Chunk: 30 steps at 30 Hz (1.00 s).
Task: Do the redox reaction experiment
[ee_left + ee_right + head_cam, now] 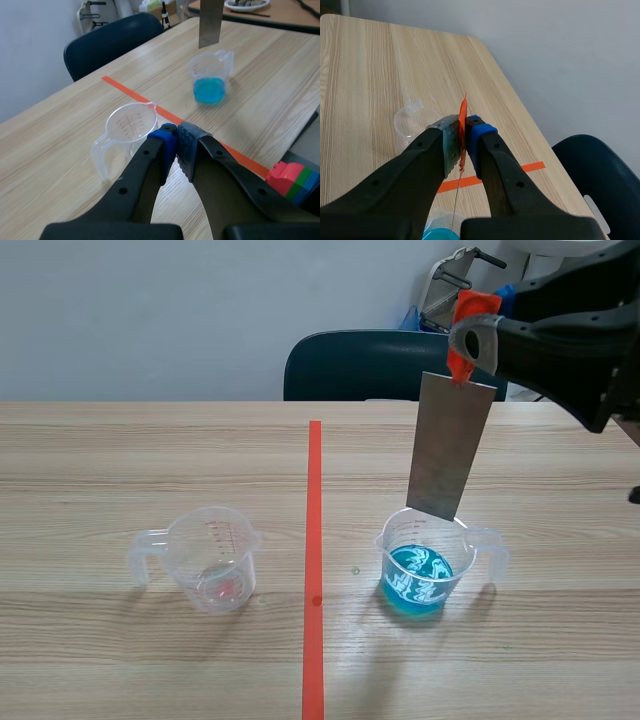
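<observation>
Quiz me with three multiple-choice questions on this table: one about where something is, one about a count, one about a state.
1. Where is the metal plate?
A. hanging over the cup of blue liquid
B. lying flat
C. on the chair

2. How many cups stand on the table?
A. one
B. two
C. four

3. The left hand is:
A. wide open
B. shut on nothing
C. shut on a cup

Answers:
1 A: the right hand holds it by its top above that cup.
2 B: the blue-filled one and a clear cup.
3 B: its pads meet with nothing between them.
</observation>
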Available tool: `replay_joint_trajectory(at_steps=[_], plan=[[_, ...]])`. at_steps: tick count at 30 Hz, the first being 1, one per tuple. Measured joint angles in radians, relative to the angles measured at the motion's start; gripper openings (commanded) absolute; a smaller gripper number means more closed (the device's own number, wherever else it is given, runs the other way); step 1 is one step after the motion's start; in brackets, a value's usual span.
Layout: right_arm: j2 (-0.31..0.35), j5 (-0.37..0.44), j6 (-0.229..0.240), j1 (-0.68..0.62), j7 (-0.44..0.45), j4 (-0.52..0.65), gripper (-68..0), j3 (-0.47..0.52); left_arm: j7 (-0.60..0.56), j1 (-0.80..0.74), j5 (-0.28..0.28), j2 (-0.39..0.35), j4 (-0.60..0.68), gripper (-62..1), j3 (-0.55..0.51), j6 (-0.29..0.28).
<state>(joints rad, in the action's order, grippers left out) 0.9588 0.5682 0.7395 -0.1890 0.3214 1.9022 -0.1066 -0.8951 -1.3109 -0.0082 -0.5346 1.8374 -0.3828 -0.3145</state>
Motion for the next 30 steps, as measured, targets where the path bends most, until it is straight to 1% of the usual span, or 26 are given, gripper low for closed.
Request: replay_joint_trajectory(at_steps=[2, 4, 8, 11, 15, 18, 20, 22, 28, 30], plan=[[0.000, 0.000, 0.000, 0.000, 0.000, 0.000, -66.8, 0.000, 0.000, 0.028, 0.000, 0.000, -0.001, -59.2, 0.000, -0.004], [0.000, 0.000, 0.000, 0.000, 0.000, 0.000, -66.8, 0.000, 0.005, 0.077, 0.000, -0.006, -0.001, -59.2, 0.001, -0.023], [0.000, 0.000, 0.000, 0.000, 0.000, 0.000, -66.8, 0.000, 0.060, 0.187, 0.000, -0.073, -0.002, -59.3, 0.038, -0.046], [0.000, 0.000, 0.000, 0.000, 0.001, 0.000, -66.8, 0.000, 0.090, 0.265, -0.016, -0.124, -0.002, -59.3, 0.109, -0.046], [0.000, 0.000, 0.000, 0.000, 0.001, 0.000, -66.8, 0.000, 0.147, 0.359, -0.047, -0.171, -0.002, -59.3, 0.220, -0.046], [0.000, 0.000, 0.000, 0.000, 0.001, 0.000, -66.8, 0.000, 0.201, 0.449, -0.058, -0.180, -0.002, -59.3, 0.303, -0.046], [0.000, 0.000, 0.000, 0.000, 0.000, 0.000, -66.8, 0.000, 0.256, 0.519, -0.075, -0.181, -0.002, -59.3, 0.358, -0.046], [0.000, 0.000, 0.000, 0.000, 0.001, 0.000, -66.8, 0.000, 0.307, 0.593, -0.076, -0.181, -0.002, -59.3, 0.412, -0.046], [0.000, 0.000, 0.000, 0.000, 0.003, 0.000, -66.8, 0.000, 0.449, 0.782, -0.149, -0.181, -0.002, -59.3, 0.567, -0.045], [0.000, 0.000, 0.000, 0.000, 0.003, 0.000, -66.8, 0.000, 0.474, 0.827, -0.151, -0.181, -0.002, -59.3, 0.615, -0.040]])
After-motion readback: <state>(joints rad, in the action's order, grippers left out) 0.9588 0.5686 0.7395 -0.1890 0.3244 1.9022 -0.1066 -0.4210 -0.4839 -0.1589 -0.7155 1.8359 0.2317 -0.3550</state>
